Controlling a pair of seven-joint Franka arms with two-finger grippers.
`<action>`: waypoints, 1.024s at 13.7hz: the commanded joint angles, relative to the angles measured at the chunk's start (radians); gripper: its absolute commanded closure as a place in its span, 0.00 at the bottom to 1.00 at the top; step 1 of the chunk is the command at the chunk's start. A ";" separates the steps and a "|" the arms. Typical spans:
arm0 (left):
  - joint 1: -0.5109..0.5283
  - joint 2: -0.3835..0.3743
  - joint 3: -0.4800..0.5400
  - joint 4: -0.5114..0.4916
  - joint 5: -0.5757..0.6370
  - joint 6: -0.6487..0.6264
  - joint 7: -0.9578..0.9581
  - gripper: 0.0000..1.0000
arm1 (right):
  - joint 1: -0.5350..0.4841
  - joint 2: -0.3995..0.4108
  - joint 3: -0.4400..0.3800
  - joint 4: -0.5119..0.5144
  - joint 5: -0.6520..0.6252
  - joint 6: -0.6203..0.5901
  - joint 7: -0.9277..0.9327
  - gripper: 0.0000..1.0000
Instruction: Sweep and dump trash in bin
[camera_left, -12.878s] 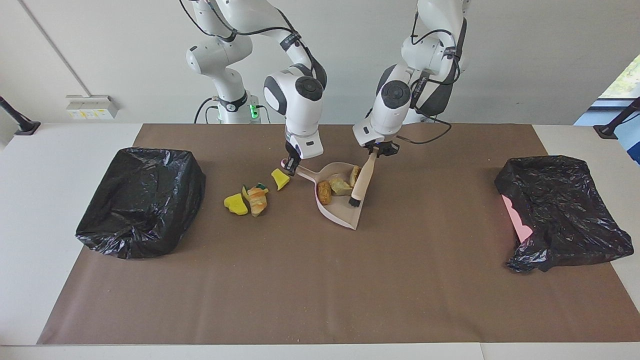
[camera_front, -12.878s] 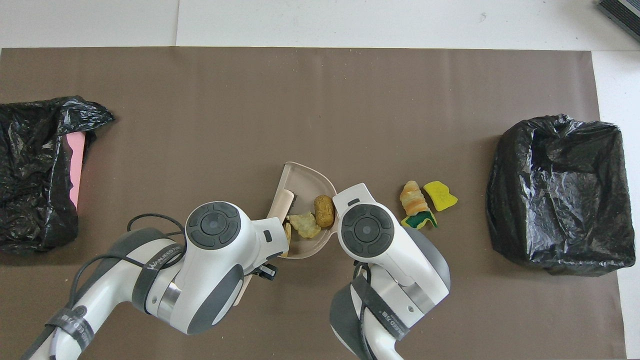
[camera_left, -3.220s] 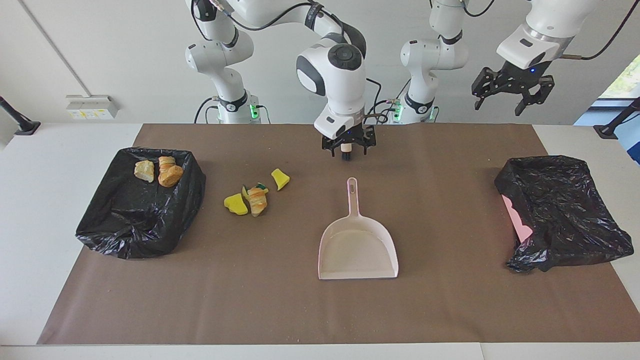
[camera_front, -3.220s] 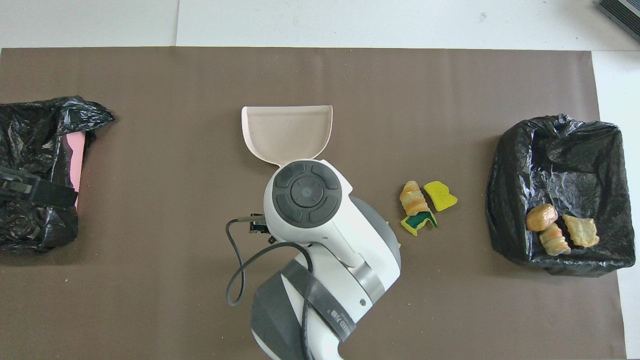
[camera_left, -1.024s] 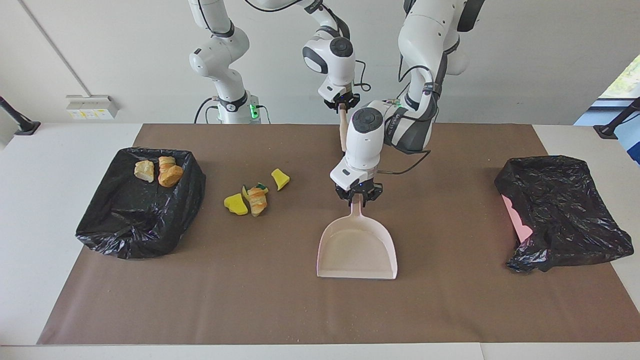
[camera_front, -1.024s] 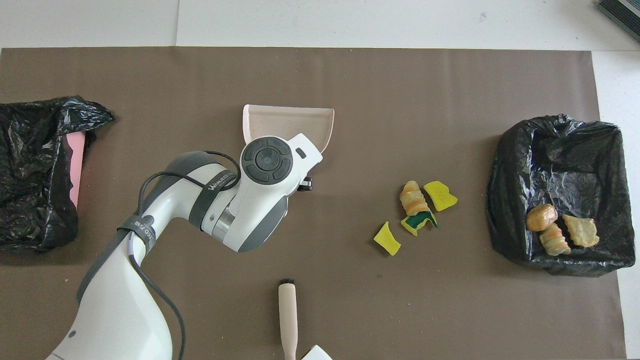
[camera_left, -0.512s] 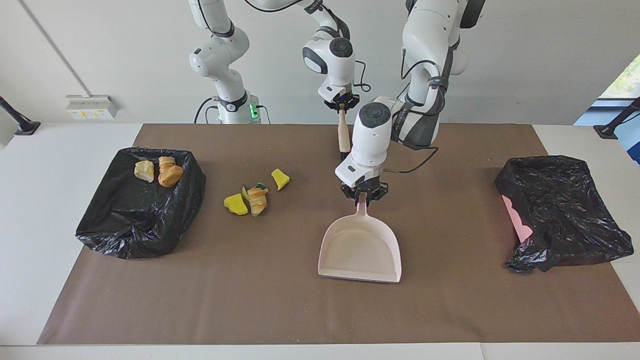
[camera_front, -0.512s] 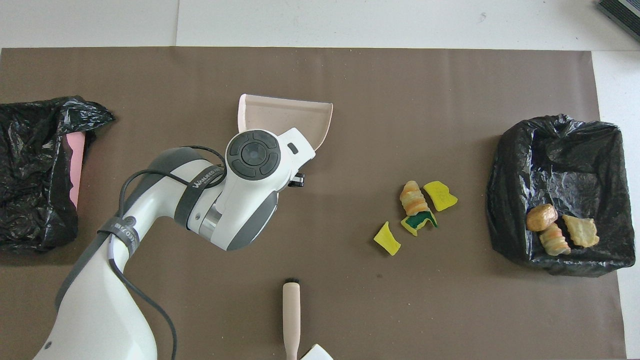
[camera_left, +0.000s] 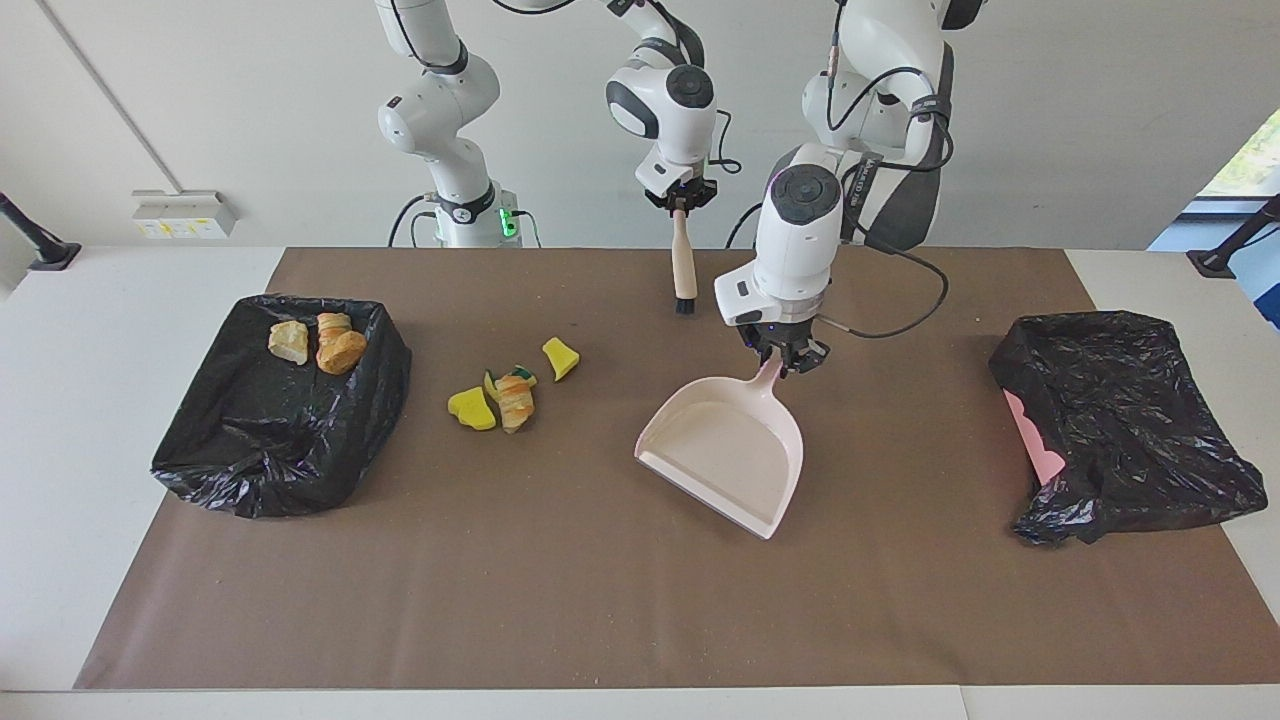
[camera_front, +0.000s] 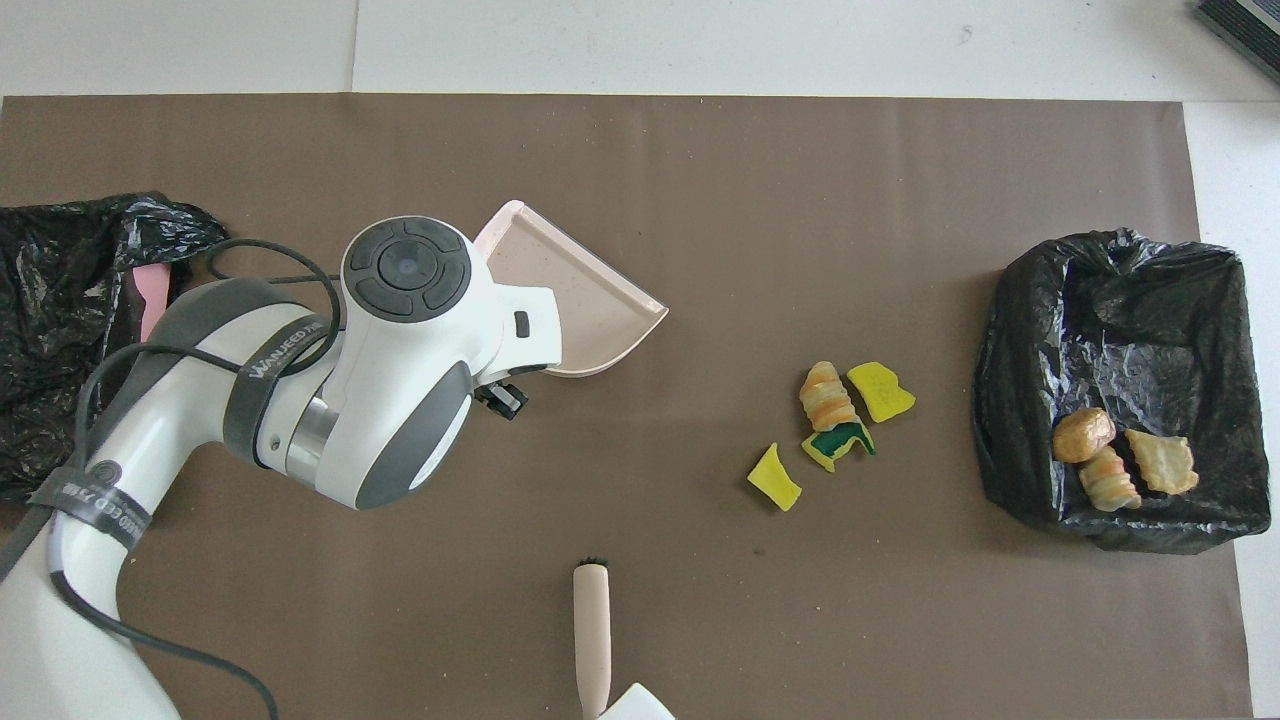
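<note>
My left gripper (camera_left: 783, 362) is shut on the handle of the pale pink dustpan (camera_left: 725, 450), whose mouth slants toward the trash. In the overhead view the left wrist hides that grip, and the dustpan (camera_front: 565, 300) pokes out from under it. Loose trash lies on the mat: a striped roll (camera_left: 515, 398), a yellow sponge bit (camera_left: 471, 408), a green-backed piece (camera_front: 838, 443) and another yellow bit (camera_left: 561, 357). Up near the robots, my right gripper (camera_left: 682, 203) is shut on the beige brush (camera_left: 684, 268), which hangs bristles down. The black-lined bin (camera_left: 280, 430) holds three crusty lumps (camera_left: 340, 345).
A second black bag (camera_left: 1130, 420) with a pink edge showing lies at the left arm's end of the table. The brown mat (camera_left: 600, 600) covers most of the tabletop. The trash pile sits between the dustpan and the bin that holds the lumps.
My left gripper swung the dustpan: the handle went toward the left arm's end and the mouth turned toward the trash. The right gripper and brush barely moved.
</note>
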 joint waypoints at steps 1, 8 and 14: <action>0.021 -0.033 -0.005 -0.043 0.008 -0.017 0.210 1.00 | -0.084 -0.133 0.001 -0.008 -0.017 -0.149 -0.080 1.00; -0.038 -0.133 -0.007 -0.262 0.026 0.145 0.420 1.00 | -0.455 -0.364 -0.003 0.058 -0.065 -0.557 -0.420 1.00; -0.128 -0.204 -0.011 -0.431 0.103 0.221 0.417 1.00 | -0.895 -0.334 0.001 0.107 -0.204 -0.620 -0.862 1.00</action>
